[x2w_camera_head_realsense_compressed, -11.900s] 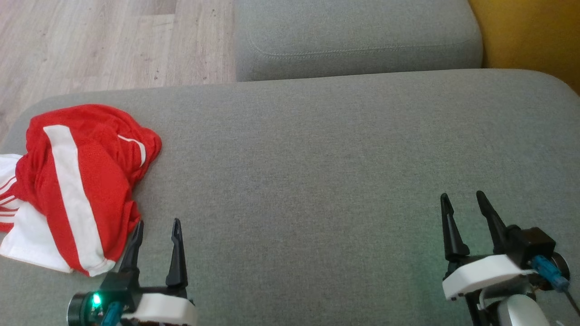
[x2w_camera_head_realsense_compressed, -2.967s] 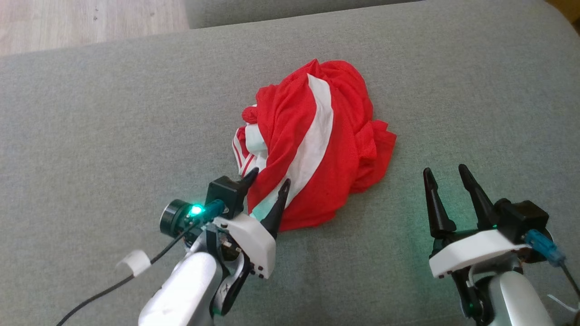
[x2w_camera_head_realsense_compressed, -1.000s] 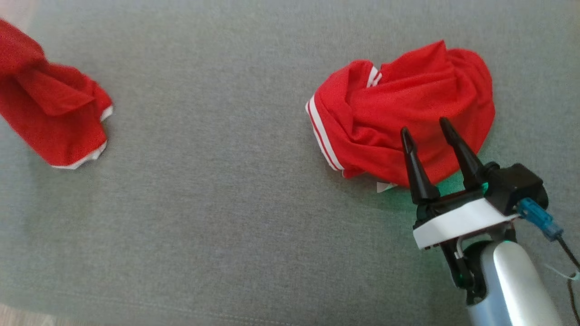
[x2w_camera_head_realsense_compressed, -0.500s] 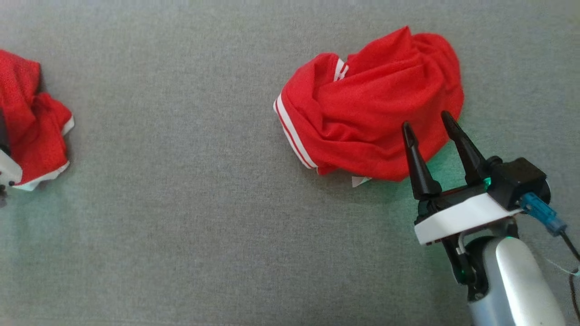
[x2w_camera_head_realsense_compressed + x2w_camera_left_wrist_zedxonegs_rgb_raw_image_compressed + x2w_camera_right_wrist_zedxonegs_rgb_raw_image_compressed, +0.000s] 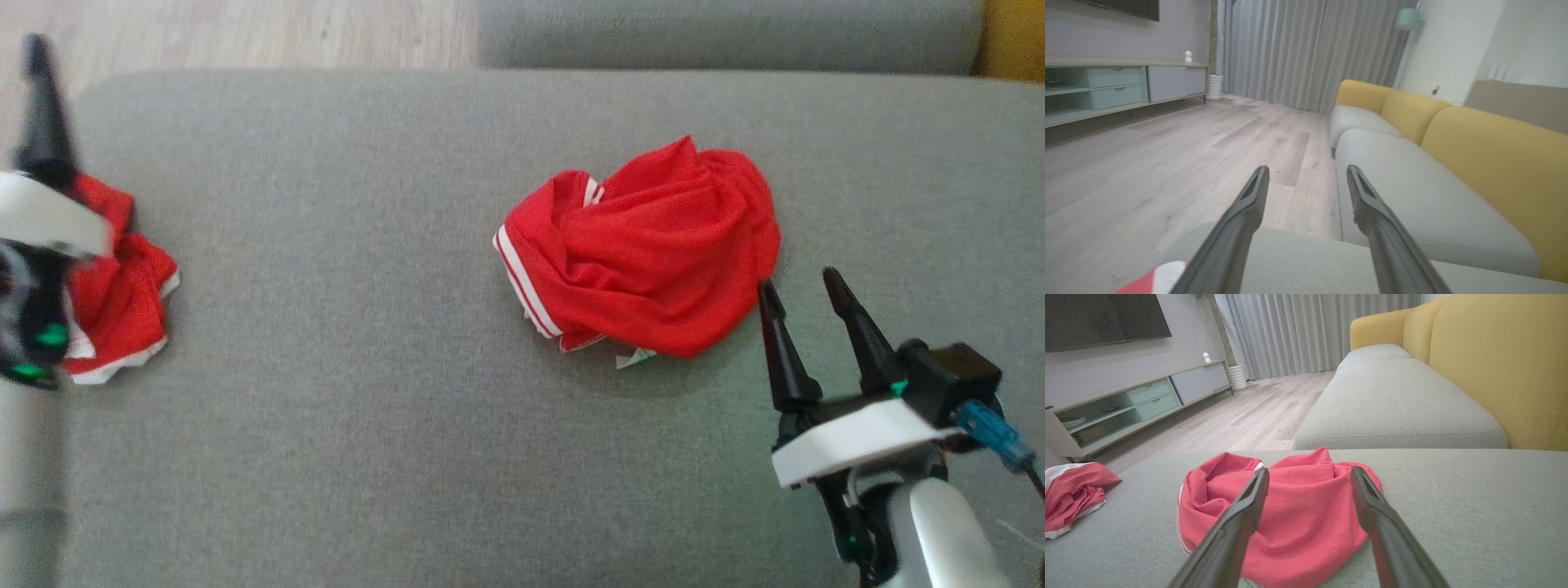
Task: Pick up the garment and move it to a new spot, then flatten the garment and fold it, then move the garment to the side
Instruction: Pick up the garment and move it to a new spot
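Observation:
A crumpled red garment with white side stripes (image 5: 645, 261) lies mid-cushion; in the right wrist view this garment (image 5: 1298, 522) sits just beyond my fingers. My right gripper (image 5: 800, 282) stands open just below and right of it, empty, and its jaws (image 5: 1309, 470) frame the cloth without touching it. A second red and white garment (image 5: 122, 302) lies bunched at the cushion's left end, also seen as a heap (image 5: 1073, 494). My left gripper (image 5: 1307, 169) is open and empty above that heap, and one dark finger (image 5: 39, 114) shows blurred at the far left.
The grey sofa cushion (image 5: 367, 408) runs wide between the two heaps. Another grey cushion (image 5: 727, 41) lies behind, with wood floor (image 5: 245, 33) at the back left. A yellow backrest (image 5: 1494, 367) lines the right side, and a TV cabinet (image 5: 1126, 404) stands across the room.
My left gripper has lifted above the left garment, still open. The camera tilted up, shifting the whole picture. The right gripper stays open near the middle garment.

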{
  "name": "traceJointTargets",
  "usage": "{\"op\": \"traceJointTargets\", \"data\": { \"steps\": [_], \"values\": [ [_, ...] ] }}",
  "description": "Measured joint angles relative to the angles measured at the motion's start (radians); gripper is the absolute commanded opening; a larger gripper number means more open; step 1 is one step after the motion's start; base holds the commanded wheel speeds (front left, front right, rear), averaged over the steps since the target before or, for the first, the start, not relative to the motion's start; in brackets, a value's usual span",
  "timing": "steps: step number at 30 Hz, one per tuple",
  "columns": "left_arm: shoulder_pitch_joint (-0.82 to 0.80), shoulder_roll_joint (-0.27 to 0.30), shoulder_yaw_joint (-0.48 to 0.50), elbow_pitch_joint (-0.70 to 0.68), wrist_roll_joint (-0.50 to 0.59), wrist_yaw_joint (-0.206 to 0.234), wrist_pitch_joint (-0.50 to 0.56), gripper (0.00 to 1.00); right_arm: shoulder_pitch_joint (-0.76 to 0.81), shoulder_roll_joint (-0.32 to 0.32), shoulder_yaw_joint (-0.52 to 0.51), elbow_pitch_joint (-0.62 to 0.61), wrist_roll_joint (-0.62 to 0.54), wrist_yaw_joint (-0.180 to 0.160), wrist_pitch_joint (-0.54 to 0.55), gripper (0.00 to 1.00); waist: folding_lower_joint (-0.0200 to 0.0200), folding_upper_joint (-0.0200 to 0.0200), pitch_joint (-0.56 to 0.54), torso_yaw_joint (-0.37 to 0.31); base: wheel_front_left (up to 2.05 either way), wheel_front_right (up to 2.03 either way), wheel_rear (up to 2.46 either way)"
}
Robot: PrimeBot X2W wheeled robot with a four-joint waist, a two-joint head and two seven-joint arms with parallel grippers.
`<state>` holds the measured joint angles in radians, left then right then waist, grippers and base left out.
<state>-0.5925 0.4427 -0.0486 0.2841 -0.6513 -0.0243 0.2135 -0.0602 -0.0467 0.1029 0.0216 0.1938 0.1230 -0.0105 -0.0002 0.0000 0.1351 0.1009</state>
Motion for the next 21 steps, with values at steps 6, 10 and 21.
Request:
{"op": "traceJointTargets", "data": {
  "steps": [6, 10, 21],
  "values": [
    [0.182, -0.1, -0.081, -0.12, 0.053, 0.0, -0.148, 1.0, 0.038, 0.001, -0.037, 0.004, -0.001, 0.0, 0.011, 1.0, -0.0001, 0.0, -0.068, -0.024, 0.0, 0.0, 0.0],
    [0.351, -0.139, -0.124, -0.123, 0.11, 0.025, -0.257, 1.0, 0.041, 0.001, -0.049, 0.004, -0.006, 0.0, 0.037, 1.0, 0.0001, 0.0, -0.088, -0.06, 0.0, 0.0, 0.0],
    [0.593, -0.192, -0.145, -0.127, 0.16, 0.094, -0.426, 1.0, 0.057, 0.001, -0.055, 0.045, -0.007, 0.0, 0.09, 1.0, 0.0001, 0.0, -0.119, -0.118, 0.0, 0.0, 0.0]
  ]
}}
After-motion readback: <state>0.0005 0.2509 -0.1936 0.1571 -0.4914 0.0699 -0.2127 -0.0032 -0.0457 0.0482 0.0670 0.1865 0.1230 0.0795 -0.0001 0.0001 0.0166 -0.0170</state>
